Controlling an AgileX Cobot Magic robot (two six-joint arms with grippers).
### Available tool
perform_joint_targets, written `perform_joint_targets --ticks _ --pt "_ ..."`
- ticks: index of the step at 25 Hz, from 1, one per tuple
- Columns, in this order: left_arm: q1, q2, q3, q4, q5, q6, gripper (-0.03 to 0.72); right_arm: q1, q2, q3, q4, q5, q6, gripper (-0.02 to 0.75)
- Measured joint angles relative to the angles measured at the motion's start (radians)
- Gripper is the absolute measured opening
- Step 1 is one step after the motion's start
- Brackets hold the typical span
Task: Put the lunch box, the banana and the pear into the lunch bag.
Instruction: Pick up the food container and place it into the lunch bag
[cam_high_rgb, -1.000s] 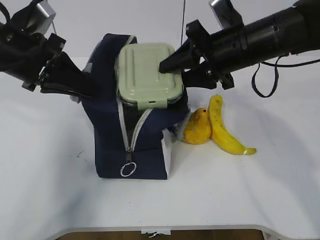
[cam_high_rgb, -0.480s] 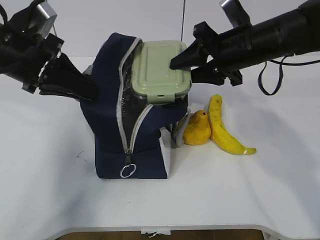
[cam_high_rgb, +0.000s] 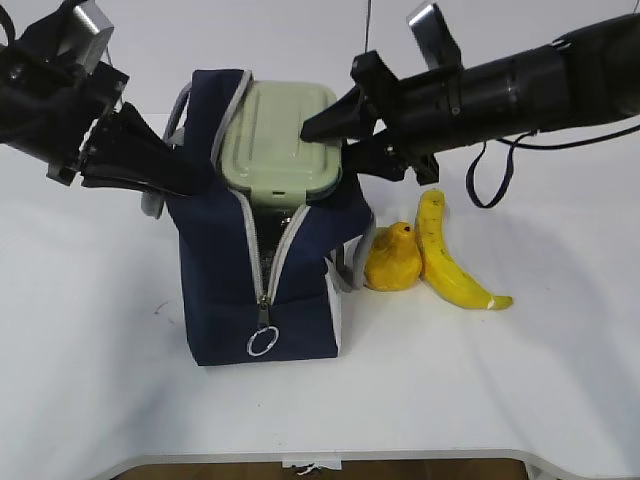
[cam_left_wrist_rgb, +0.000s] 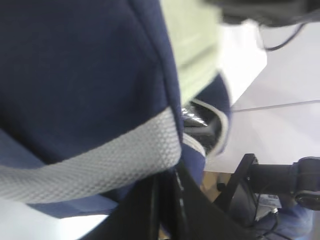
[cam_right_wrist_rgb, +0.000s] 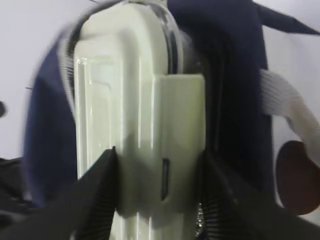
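exterior view / lunch bag (cam_high_rgb: 262, 270): navy, stood upright on the white desk (cam_high_rgb: 100, 380), left of centre; front zipper (cam_high_rgb: 264, 262) seen undone down to the ring pull (cam_high_rgb: 262, 342), mouth spread open at the top.
exterior view / lunch box (cam_high_rgb: 276, 138): sage lid tilted toward the camera, lower edge sunk into the bag mouth, upper part seen above the rim.
exterior view / right hand (cam_high_rgb: 322, 130): reached in from the right; fingers clamped on the right end of the lunch box.
exterior view / left hand (cam_high_rgb: 168, 172): pressed against the bag's upper left edge by the grey handle (cam_high_rgb: 178, 110); fingers closed on the bag fabric there.
exterior view / pear (cam_high_rgb: 394, 258): lying on the desk just right of the bag, touching the banana (cam_high_rgb: 448, 255).
exterior view / banana: laid right of the pear, pale tip pointed near-right; neither fruit is held.
left wrist view / lunch bag (cam_left_wrist_rgb: 85, 75): navy fabric fills the left of the frame, blurred; grey webbing strap (cam_left_wrist_rgb: 100, 165) is run across it.
left wrist view / left hand (cam_left_wrist_rgb: 162, 205): dark fingers seen pressed together at the lower edge, strap and fabric pinched between them.
left wrist view / lunch box (cam_left_wrist_rgb: 197, 45): pale green edge visible beyond the bag rim.
right wrist view / lunch box (cam_right_wrist_rgb: 135, 120): seen end-on, side clip (cam_right_wrist_rgb: 177, 135) facing the camera, navy bag wall on both sides.
right wrist view / right hand (cam_right_wrist_rgb: 155, 200): ribbed pads (cam_right_wrist_rgb: 97, 200) set on either side of the box end, box gripped between them.
right wrist view / pear (cam_right_wrist_rgb: 299, 175): dark rounded blur at far right, unclear.
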Motion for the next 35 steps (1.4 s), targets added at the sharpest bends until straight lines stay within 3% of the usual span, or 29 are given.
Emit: perform_joint_targets --ticks 11,15,20,24,28,35 --pt "0.0 0.012 -0.021 -0.008 0.008 0.0 -0.004 -0.004 0.102 -0.028 -0.026 0.062 0.0 0.367" --pt "0.0 0.014 -0.021 -0.008 0.014 0.0 -0.004 0.043 0.104 -0.11 -0.033 0.127 0.0 0.367" --pt "0.0 0.014 -0.021 -0.004 0.026 0.0 -0.004 0.126 0.134 -0.168 -0.099 0.065 0.008 0.367" --pt "0.0 0.014 -0.023 -0.004 0.026 0.0 -0.004 0.139 0.192 -0.17 -0.12 0.042 0.013 0.367" --pt "0.0 0.014 -0.025 0.046 0.026 0.0 -0.004 0.139 0.222 -0.175 -0.181 0.022 0.052 0.367" --pt "0.0 0.014 -0.029 0.223 0.032 0.0 -0.004 0.14 0.222 -0.179 -0.218 -0.051 0.073 0.367"
